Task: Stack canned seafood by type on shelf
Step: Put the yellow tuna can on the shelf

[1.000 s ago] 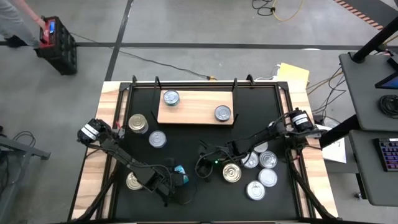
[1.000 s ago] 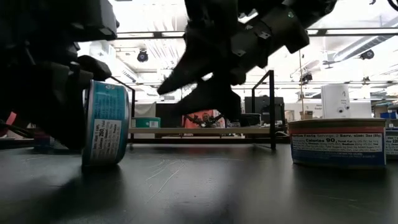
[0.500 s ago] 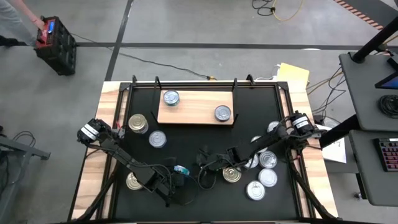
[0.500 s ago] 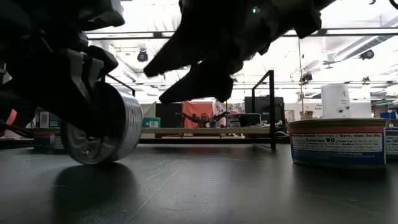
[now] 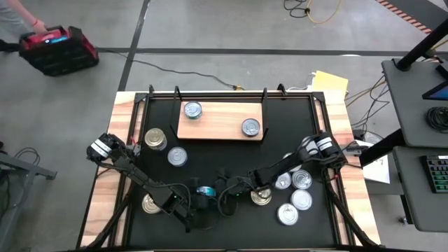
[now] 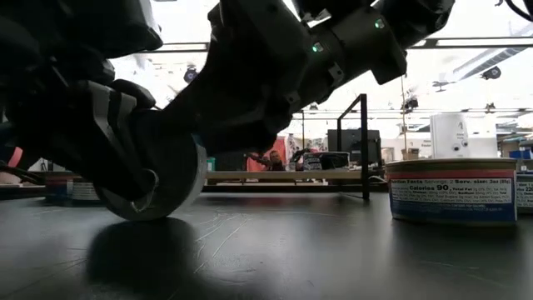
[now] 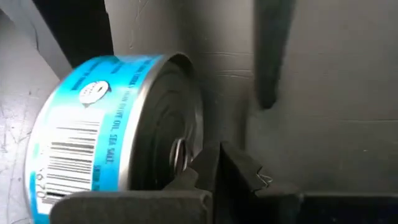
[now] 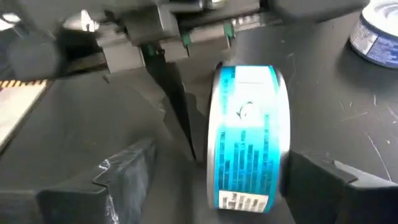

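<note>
left claw (image 5: 198,203): shut, its fingers beside blue-label can, not holding it
right claw (image 5: 225,190): jaws wide, straddling same can
blue-label can (image 5: 204,191): on edge on tabletop (image 5: 210,157), well in front of shelf
shelf (image 5: 220,120): two cans (image 5: 192,110) on it, one at each end

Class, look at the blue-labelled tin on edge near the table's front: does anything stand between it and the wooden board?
Nothing visible blocks it. The blue-labelled round metal tin, beside the left gripper, faces bare black table up to the light-brown wooden board. A silver-topped tin lies off to the side; the right gripper brackets the tin.
</note>
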Tool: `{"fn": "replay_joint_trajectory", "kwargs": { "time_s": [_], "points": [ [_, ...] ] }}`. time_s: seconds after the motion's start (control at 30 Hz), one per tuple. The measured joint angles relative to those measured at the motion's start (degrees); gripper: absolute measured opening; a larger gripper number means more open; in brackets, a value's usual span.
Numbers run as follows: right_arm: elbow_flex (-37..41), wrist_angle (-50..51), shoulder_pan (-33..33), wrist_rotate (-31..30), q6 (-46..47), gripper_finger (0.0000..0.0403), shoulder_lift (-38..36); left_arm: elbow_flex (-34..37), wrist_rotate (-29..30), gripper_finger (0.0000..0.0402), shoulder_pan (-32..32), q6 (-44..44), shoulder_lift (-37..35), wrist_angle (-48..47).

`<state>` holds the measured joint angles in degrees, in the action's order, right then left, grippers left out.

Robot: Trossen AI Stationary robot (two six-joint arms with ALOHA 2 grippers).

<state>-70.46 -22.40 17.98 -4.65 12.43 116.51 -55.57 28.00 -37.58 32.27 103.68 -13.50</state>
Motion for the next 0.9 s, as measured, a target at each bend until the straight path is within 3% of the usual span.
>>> {"fn": "replay_joint_trajectory", "kwargs": {
  "time_s": [0.13, 0.33, 0.67, 0.9],
  "points": [
    [-0.54, 1.3, -0.11, -0.04, -0.7, 0.0248, -0.02, 0.0, -0.04, 0.0, -0.11, 0.0, 0.0, 0.03],
    [-0.6, 2.74, -1.1, 0.39, -0.88, 0.0136, 0.1, 0.0, -0.06, 0.0, -0.2, -0.11, -0.04, 0.22],
    [1.58, 11.61, -1.46, -0.97, -1.84, 0.0136, -4.71, -5.5, -0.17, 0.0, -1.01, 0.88, -0.48, -10.83],
    [13.48, 11.41, -0.72, -6.09, -2.11, 0.0136, -15.67, -7.62, 5.1, 0.0, -1.96, -1.44, -0.54, -14.15]
  ]
}}
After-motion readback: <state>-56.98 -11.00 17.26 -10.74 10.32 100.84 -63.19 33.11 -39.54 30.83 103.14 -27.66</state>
